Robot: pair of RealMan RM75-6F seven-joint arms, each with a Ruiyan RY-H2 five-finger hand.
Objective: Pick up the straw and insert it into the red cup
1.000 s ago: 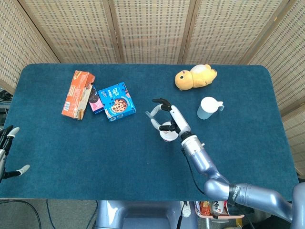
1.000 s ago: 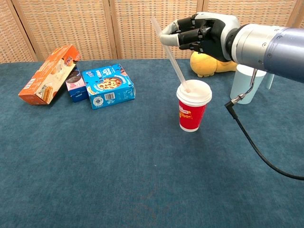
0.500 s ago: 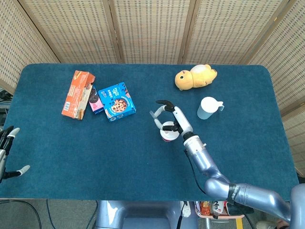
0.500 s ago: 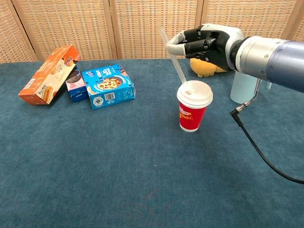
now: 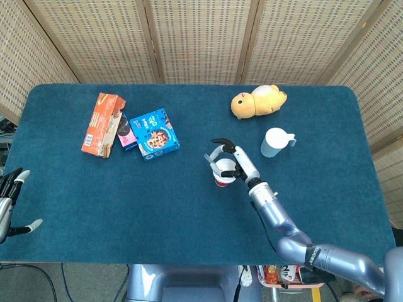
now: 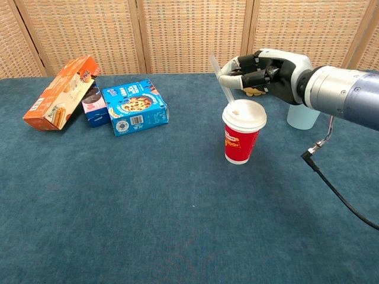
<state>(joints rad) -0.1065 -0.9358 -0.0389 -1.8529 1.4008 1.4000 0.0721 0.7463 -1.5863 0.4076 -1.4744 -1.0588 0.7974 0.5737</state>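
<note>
So basically the job looks mostly done but not quite finished. The straw is pinched in the right hand, up near its top end, and its lower tip is already poked through the hole in the white lid of the red cup. It's leaning though, tilted up and away to the left in the chest view, with a fair bit of its length showing above the lid. How deep it has gone inside can't be told, since the lid hides everything below.

The cup is standing upright on the blue table, near the middle, and nothing looks tipped or spilled. From the head view the right hand is seen right over the cup, fingers curled in around the straw.

What's left, as a guess: the straw probably needs to be pushed down further and straightened, then let go of so it stays put by itself. The cup is light and isn't being steadied, so a sideways push could shove it over.

The left hand is parked way off at the table's near left edge, fingers spread, holding nothing.

Other stuff is lying around untouched: an orange box, a blue cookie box, a yellow plush toy and a pale blue mug well behind the cup
</note>
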